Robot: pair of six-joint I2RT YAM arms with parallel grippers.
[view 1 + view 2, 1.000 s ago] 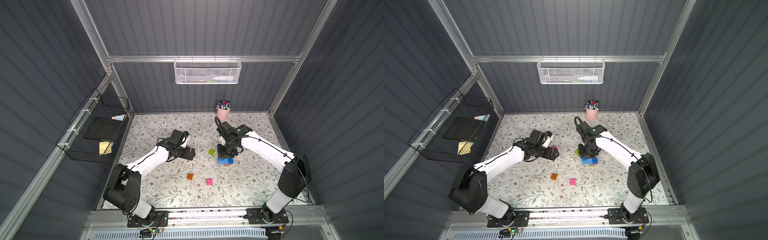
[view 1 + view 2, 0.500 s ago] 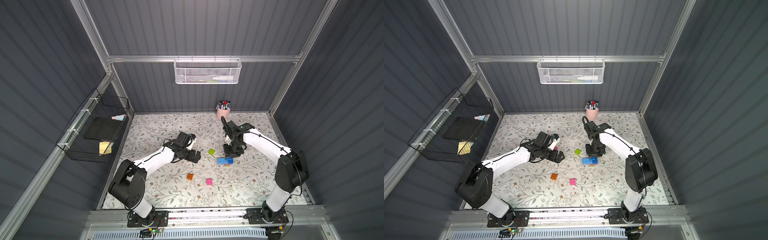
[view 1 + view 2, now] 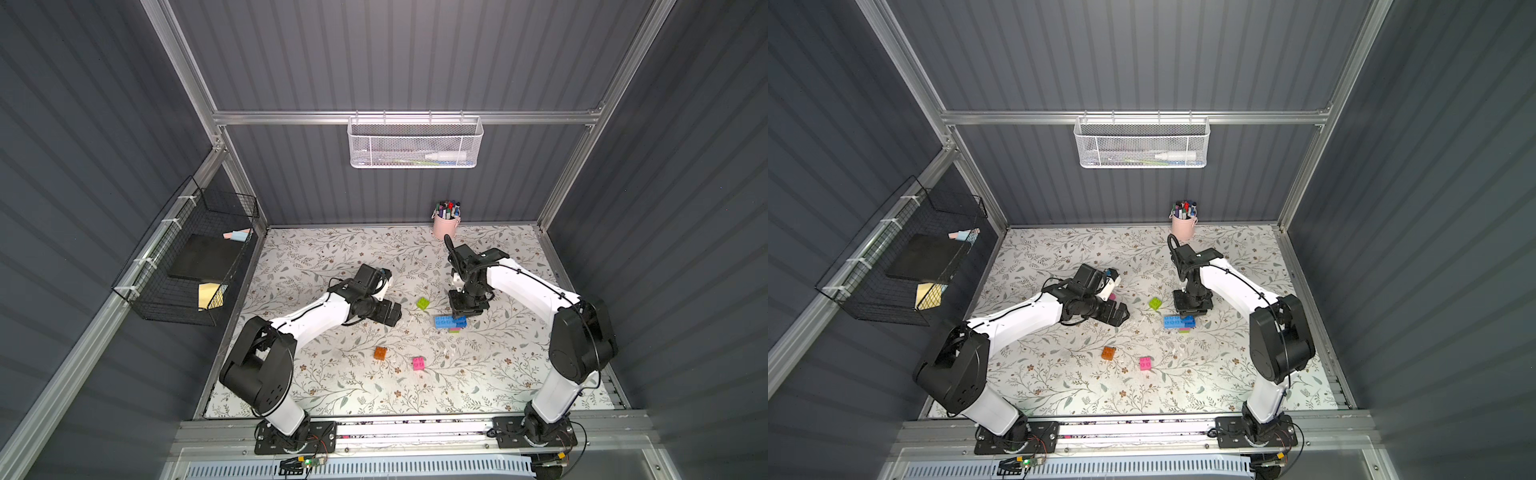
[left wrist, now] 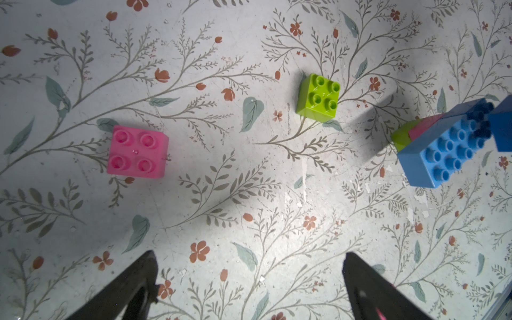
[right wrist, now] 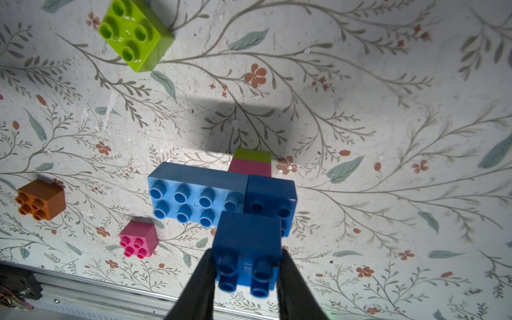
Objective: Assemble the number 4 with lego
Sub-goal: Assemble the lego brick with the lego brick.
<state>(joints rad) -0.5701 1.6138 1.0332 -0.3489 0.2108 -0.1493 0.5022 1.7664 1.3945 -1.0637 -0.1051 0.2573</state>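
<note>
The number 4 [image 5: 194, 194] is partly built; dark blue brick [image 5: 246, 238] clamped by right gripper [image 5: 246, 257]; left gripper [image 4: 248, 253] spread empty; loose lego [image 5: 135, 33] remains.

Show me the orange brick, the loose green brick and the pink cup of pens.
orange brick [image 3: 380, 353], a top view, on its studded top face.
loose green brick [image 4: 325, 92], left wrist view, between its four studs.
pink cup [image 3: 444, 227], a top view, on its outer wall.
</note>
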